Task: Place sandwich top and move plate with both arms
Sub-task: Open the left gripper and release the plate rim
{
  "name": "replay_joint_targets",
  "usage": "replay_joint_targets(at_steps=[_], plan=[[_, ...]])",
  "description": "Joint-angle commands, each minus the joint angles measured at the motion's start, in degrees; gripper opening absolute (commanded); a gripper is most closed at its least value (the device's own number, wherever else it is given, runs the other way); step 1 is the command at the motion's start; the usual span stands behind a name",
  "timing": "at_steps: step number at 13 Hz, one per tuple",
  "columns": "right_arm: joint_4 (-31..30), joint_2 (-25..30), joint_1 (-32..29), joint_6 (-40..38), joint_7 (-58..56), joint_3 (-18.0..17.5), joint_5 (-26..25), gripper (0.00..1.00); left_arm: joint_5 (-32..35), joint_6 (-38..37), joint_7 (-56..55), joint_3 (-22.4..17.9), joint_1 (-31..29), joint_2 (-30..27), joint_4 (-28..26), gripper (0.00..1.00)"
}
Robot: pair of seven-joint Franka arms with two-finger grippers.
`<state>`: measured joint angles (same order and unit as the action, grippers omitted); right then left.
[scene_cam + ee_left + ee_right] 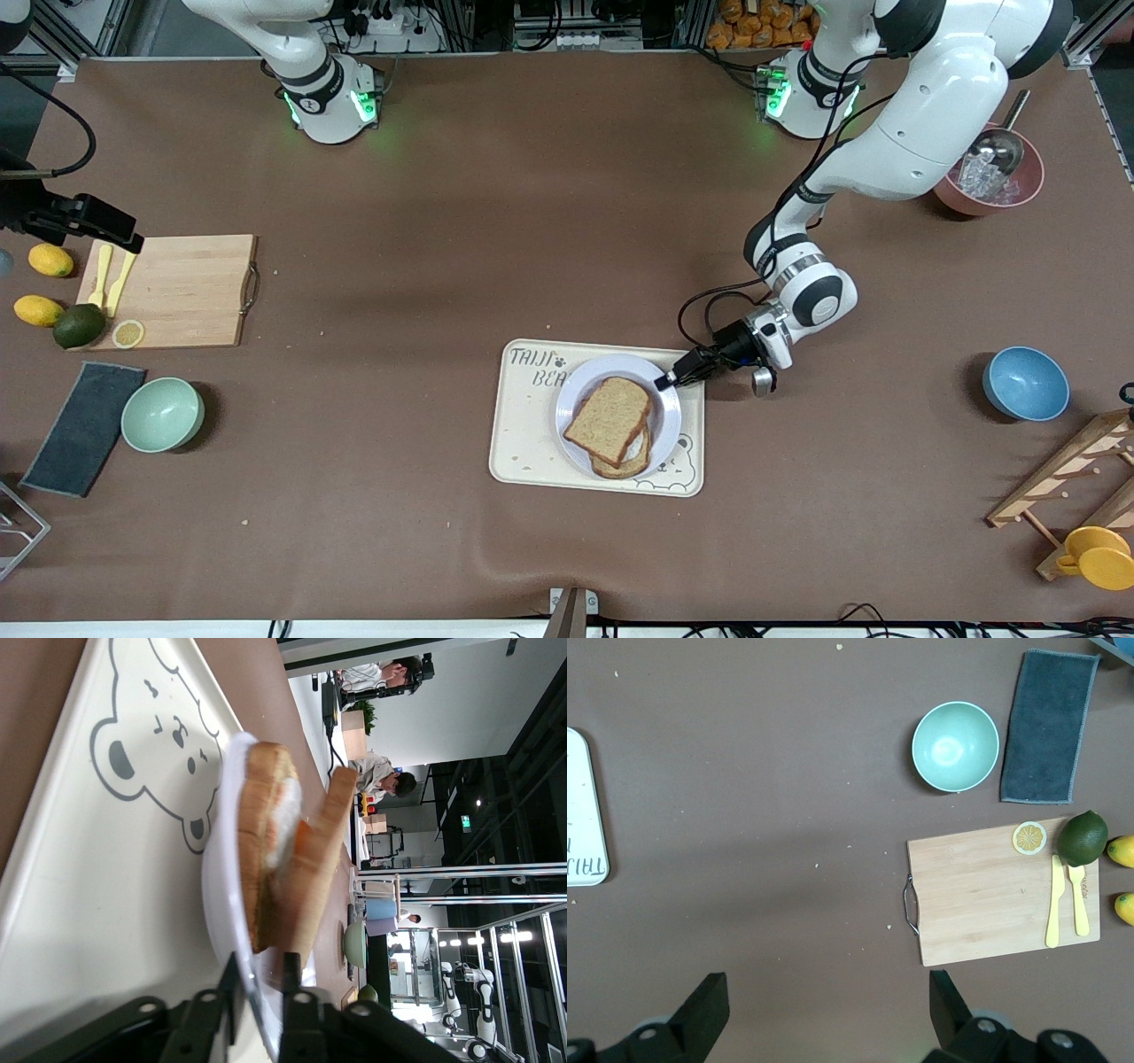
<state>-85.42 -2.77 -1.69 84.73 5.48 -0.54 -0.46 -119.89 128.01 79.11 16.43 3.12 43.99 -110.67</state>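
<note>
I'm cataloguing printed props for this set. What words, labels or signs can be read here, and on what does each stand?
"TAIJI" with a paw print: on the tray, along its edge farthest from the front camera.
"BEA", the rest hidden under the plate: second line on the tray.
Bear drawing, no words: tray corner nearer the front camera.
Small marks on the arm joints and the green sign in the room: too small to read.
</note>
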Motion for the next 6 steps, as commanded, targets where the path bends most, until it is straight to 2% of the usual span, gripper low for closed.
replay_joint_targets(at_steps=[1,6], plan=[[-0.01,0.05,-0.15,-0.09,0.94,-0.07,-0.16,1.0,-0.69,0.49,1.05,-0.25,0.48,0.13,0.63,1.0],[-0.01,0.05,-0.24,-0.09,0.85,-0.07,-0.16,1.0,-0.69,8.47,-3.85,0.88,0.48,-5.4,-0.07,1.0]])
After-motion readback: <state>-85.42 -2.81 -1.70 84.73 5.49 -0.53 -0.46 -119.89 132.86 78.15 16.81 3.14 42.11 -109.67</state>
